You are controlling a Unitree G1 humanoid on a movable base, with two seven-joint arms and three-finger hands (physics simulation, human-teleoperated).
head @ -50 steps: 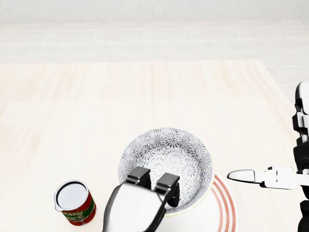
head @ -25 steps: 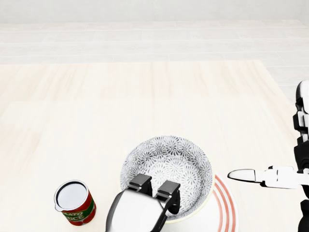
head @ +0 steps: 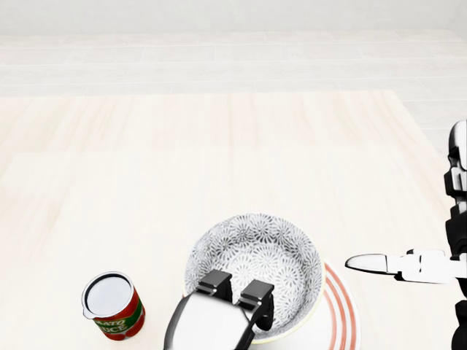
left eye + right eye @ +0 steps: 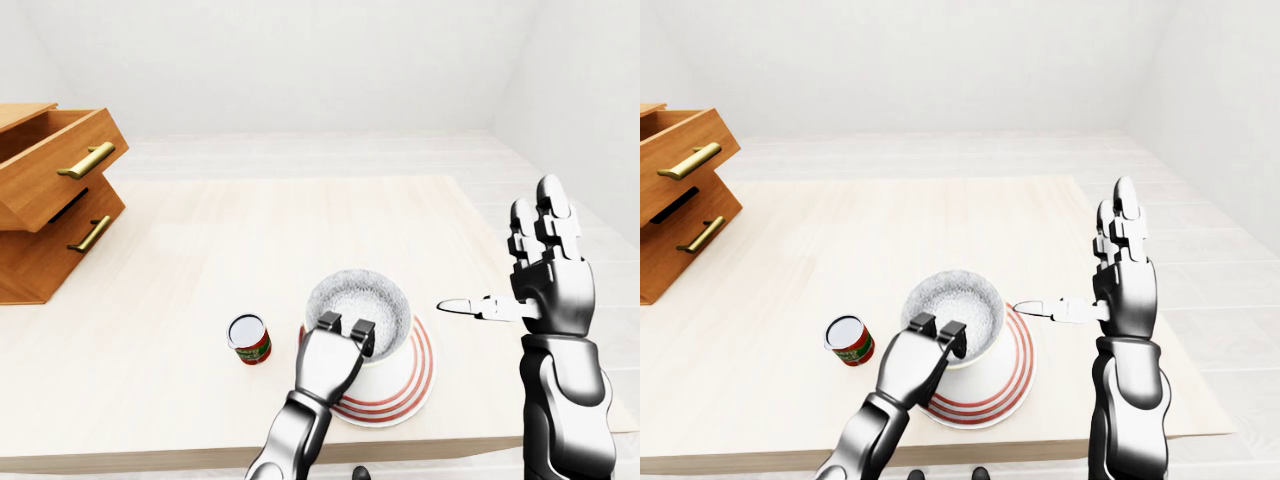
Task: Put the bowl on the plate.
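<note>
1. Left hand, bottom centre of the left-eye view: two fingers hooked inside the near rim of the bowl, clamped on it.
2. One bowl, grey floral pattern, upright, over the plate and offset toward the plate's upper left. Can't tell whether it is seated.
3. One plate, white with red rings, at the table's near edge.
4. One tomato sauce can, upright, lower left, apart from the plate.
5. Right hand, right side: raised off the table, fingers spread, thumb pointing left, holding nothing.
6. One pale wood table.
7. One drawer unit, upper left: two drawers, top one pulled out, two brass handles.
</note>
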